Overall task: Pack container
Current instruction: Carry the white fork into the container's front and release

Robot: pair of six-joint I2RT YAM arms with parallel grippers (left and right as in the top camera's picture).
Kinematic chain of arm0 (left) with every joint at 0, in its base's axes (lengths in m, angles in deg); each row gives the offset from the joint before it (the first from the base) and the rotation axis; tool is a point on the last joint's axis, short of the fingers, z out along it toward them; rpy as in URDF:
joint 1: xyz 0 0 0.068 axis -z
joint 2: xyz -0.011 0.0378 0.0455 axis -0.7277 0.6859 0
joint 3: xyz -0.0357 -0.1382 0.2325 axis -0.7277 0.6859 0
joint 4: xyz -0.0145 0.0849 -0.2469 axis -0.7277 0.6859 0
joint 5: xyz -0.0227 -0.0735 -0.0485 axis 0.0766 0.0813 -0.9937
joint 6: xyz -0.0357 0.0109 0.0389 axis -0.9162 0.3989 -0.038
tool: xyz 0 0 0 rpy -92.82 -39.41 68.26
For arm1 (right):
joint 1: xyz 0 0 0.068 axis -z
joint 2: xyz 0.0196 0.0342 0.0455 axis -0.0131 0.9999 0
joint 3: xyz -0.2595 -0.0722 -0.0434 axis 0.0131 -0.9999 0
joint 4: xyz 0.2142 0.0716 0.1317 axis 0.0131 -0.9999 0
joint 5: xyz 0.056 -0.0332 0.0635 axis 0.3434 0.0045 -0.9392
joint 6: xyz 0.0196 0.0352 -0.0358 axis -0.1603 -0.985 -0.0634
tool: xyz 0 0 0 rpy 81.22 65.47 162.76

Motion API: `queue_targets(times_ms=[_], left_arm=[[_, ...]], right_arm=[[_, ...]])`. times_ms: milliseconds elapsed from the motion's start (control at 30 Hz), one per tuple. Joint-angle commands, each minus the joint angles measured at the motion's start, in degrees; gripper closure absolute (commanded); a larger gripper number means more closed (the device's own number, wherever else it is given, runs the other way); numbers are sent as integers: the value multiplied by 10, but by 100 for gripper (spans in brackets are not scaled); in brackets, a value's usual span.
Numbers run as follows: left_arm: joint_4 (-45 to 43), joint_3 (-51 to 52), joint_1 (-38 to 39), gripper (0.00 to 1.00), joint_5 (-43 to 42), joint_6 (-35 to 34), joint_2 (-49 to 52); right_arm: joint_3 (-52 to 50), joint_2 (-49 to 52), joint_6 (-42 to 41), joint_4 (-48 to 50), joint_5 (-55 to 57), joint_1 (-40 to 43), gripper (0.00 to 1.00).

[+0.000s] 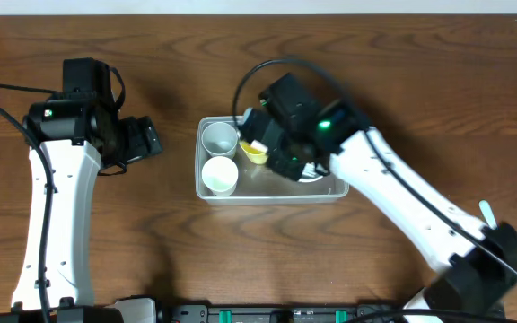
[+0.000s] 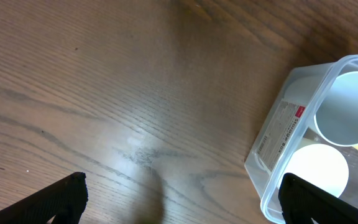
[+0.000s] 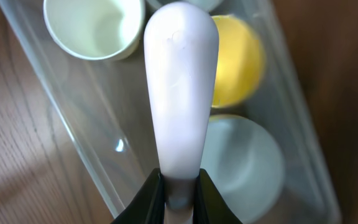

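Observation:
The clear rectangular container (image 1: 272, 197) lies at the table's middle. It holds two white cups (image 1: 220, 139) (image 1: 220, 177) at its left end, a yellow bowl (image 1: 255, 152) and a pale bowl (image 3: 247, 162). My right gripper (image 3: 179, 190) is shut on a smooth white utensil (image 3: 180, 93) and holds it above the container's inside, over the two bowls. In the overhead view the right gripper (image 1: 287, 151) covers the container's middle. My left gripper (image 1: 146, 139) is open and empty over bare table, left of the container (image 2: 269, 146).
Black cables run over the table from the arm at the left and above the container. The arms' bases stand at the front edge.

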Motion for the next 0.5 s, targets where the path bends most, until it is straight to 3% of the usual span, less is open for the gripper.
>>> queue_targets(times_ms=[0, 367, 467], left_arm=[[2, 5, -3, 2, 3, -5, 1], [2, 5, -3, 2, 3, -3, 1], [2, 5, -3, 2, 3, -3, 1]], right_arm=[[-1, 30, 26, -2, -1, -19, 99], [-1, 97, 20, -19, -3, -25, 98], [-1, 97, 16, -24, -3, -25, 90]])
